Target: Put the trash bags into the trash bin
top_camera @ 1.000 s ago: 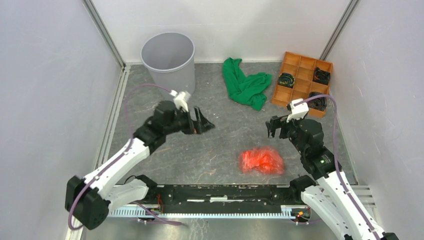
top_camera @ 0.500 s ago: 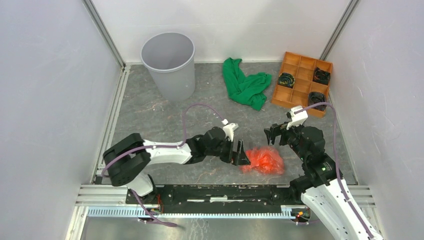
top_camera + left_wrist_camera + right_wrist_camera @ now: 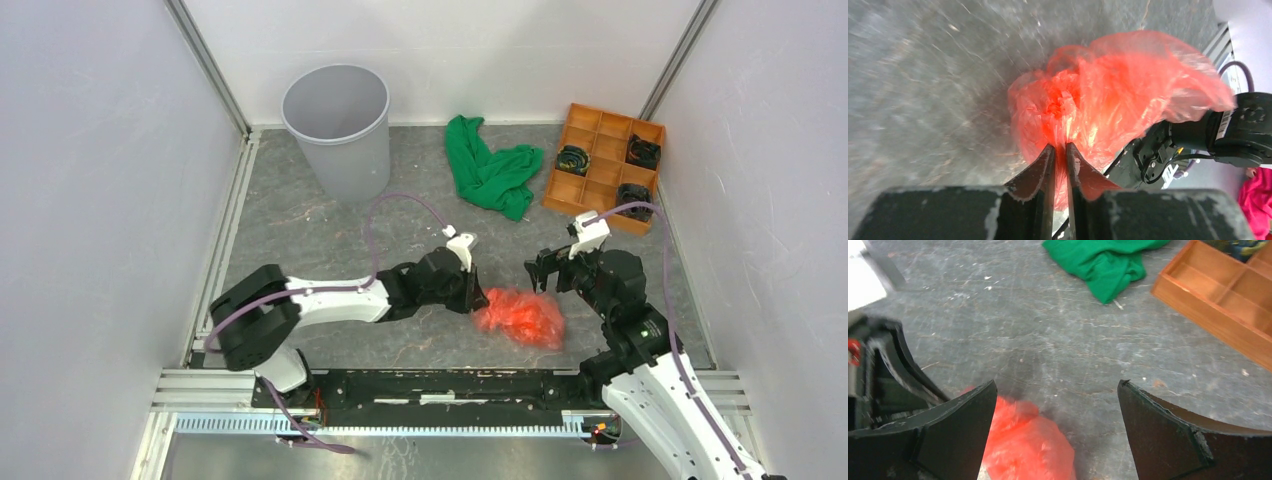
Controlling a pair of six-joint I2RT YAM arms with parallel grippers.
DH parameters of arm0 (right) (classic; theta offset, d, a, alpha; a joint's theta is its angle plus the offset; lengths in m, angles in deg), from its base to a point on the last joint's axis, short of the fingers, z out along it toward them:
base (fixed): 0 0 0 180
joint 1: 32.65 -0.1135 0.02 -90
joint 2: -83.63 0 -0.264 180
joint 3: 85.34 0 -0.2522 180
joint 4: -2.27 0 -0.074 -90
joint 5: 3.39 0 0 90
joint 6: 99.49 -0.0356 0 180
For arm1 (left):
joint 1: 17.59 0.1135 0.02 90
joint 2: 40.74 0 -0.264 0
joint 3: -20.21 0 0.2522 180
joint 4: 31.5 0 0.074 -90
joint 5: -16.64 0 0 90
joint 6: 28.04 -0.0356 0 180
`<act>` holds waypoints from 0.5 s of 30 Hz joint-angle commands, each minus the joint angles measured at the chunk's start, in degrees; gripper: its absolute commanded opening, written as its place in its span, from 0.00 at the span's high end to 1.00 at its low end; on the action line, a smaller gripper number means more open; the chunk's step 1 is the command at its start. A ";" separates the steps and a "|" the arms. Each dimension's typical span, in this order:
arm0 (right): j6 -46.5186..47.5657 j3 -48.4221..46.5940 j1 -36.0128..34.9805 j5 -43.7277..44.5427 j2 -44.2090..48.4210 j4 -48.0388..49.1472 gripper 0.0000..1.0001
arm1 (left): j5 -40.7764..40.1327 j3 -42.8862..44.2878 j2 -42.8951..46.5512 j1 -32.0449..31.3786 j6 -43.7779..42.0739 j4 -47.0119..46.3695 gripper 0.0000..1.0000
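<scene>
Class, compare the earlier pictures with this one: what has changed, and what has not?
The left gripper swung from near the trash bin across to the trash bag and shut on its edge. The right gripper barely moved, open near the bag. Bin, green cloth and orange tray stayed put.

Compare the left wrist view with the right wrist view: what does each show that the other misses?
Only the left wrist view shows the left end effector closed to a thin slit on the film of the trash bag. Only the right wrist view shows the wide-open right end effector, the green cloth and the orange tray. Both show the trash bag lying crumpled on the grey table.
</scene>
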 commanded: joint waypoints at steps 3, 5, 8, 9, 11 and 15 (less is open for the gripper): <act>-0.98 0.67 0.05 -18.96 -5.12 5.13 0.02 | -7.60 2.59 14.77 4.86 -8.22 10.46 0.85; -2.21 1.42 0.09 -26.16 -7.51 7.23 0.02 | -8.08 2.32 19.04 6.66 -9.05 13.56 0.86; -5.30 3.05 -0.14 -33.39 -10.46 11.42 0.02 | -8.21 1.30 25.88 9.00 -9.39 16.86 0.88; -6.31 3.75 -0.53 -34.73 -11.13 12.81 0.02 | -7.42 0.93 27.06 9.87 -9.31 17.47 0.89; -8.20 5.10 -1.86 -35.54 -12.81 15.63 0.02 | -5.02 0.81 30.00 11.27 -8.99 18.49 0.91; -9.57 8.16 -4.04 -32.97 -16.23 20.82 0.02 | -1.70 2.05 33.41 11.99 -8.69 20.78 0.93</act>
